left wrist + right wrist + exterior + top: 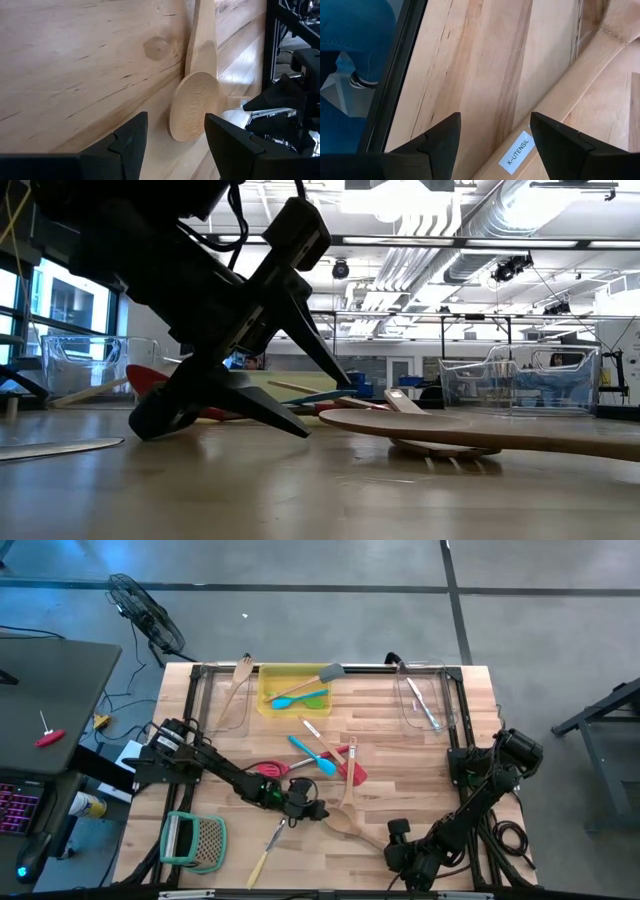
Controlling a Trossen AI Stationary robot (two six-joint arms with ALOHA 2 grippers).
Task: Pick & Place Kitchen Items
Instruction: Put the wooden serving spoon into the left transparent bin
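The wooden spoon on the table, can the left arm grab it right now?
Probably yes. The left gripper is low over the table with its fingers open, and the wooden spoon's round bowl lies right ahead between them. Nothing sits in between. The right gripper waits nearby at the table's front edge.

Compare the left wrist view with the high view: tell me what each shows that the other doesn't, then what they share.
Only the left wrist view shows the wooden spoon's grainy bowl close up, lying between the open left gripper's fingers.

Only the high view shows the yellow tray holding a blue spatula, the two clear bins, the red spatula, the green grater and the whole layout.

Both show the wooden table, that spoon, the left gripper and the right arm at the near edge.
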